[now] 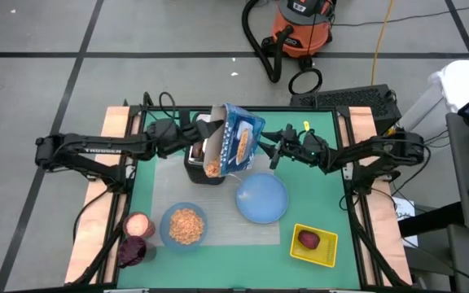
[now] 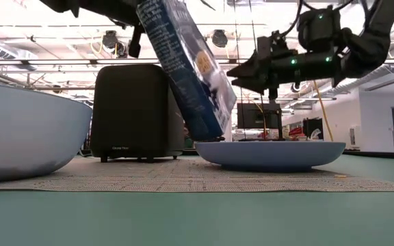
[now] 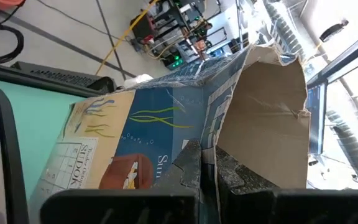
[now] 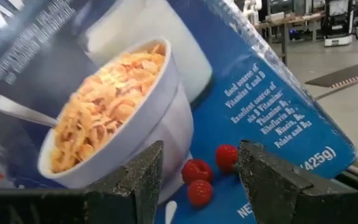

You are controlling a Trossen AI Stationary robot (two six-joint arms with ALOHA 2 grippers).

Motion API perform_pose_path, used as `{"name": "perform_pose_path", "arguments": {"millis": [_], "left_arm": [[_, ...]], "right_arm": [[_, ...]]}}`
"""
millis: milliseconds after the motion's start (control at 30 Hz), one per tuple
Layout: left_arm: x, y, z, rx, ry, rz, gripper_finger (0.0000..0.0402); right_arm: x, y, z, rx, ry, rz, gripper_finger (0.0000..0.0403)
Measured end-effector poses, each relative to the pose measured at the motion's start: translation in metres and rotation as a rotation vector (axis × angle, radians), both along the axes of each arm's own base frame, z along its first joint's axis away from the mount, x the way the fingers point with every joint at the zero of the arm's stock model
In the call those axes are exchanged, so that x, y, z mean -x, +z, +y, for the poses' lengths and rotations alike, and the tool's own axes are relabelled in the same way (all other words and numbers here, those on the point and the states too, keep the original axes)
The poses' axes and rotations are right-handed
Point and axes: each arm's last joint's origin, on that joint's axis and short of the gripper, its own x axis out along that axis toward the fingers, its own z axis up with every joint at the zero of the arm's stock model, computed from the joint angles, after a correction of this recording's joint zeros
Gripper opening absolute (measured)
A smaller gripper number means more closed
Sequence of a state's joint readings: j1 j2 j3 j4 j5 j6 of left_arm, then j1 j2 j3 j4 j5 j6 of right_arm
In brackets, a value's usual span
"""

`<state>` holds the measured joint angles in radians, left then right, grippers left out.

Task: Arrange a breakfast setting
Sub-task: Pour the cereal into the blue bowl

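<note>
My left gripper (image 1: pixel 204 130) is shut on the tilted blue cereal box (image 1: pixel 236 137), which hangs just right of the black toaster (image 1: pixel 204 167). The box's lower end (image 2: pixel 213 137) is down by the far rim of the light-blue plate (image 1: pixel 261 198); whether it rests there I cannot tell. My right gripper (image 1: pixel 269 152) stands open and level, close before the box's printed front (image 4: pixel 241 106). On the grey mat (image 1: pixel 226 234) a light-blue bowl (image 1: pixel 184 225) holds cereal. A dark red fruit (image 1: pixel 309 239) lies on the yellow tray (image 1: pixel 326 252). My left gripper holds the box by a wall of its torn-open top (image 3: pixel 215 146), one finger (image 3: pixel 188 163) on the printed outside and one (image 3: pixel 244 171) on the brown inside. The fingers come level from the table's left. The box hangs tilted, open end up. My right gripper: I cannot tell whether its tips touch the box.
The toaster stands at the mat's far edge, just left of the box. A pale round thing (image 1: pixel 137 224) and a dark purple one (image 1: pixel 133 251) sit at the front left. Bare green table lies near the front edge, between bowl and tray.
</note>
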<state>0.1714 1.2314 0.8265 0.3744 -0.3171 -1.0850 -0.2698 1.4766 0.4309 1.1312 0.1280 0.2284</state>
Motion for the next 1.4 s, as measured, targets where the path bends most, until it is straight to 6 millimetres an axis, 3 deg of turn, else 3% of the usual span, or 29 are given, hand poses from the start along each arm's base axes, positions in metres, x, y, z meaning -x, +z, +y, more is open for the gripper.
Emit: {"name": "perform_pose_path", "arguments": {"millis": [333,700,1167,1400], "left_arm": [[-0.008,-0.013,0.010,0.029,0.025,0.036,0.0003],[-0.008,-0.015,0.015,-0.018,0.041,0.077,0.0029],[-0.004,-0.014,0.026,-0.176,0.073,0.163,0.0154],[-0.001,-0.010,0.035,-0.257,0.106,0.184,0.0174]], "right_arm": [[-0.010,-0.028,-0.005,-0.075,-0.010,0.078,0.0192],[-0.033,-0.031,-0.010,-0.094,0.040,0.083,0.0192],[-0.034,-0.031,-0.010,-0.134,0.041,0.064,0.0192],[-0.035,-0.026,-0.011,-0.135,0.041,0.010,0.0192]]}}
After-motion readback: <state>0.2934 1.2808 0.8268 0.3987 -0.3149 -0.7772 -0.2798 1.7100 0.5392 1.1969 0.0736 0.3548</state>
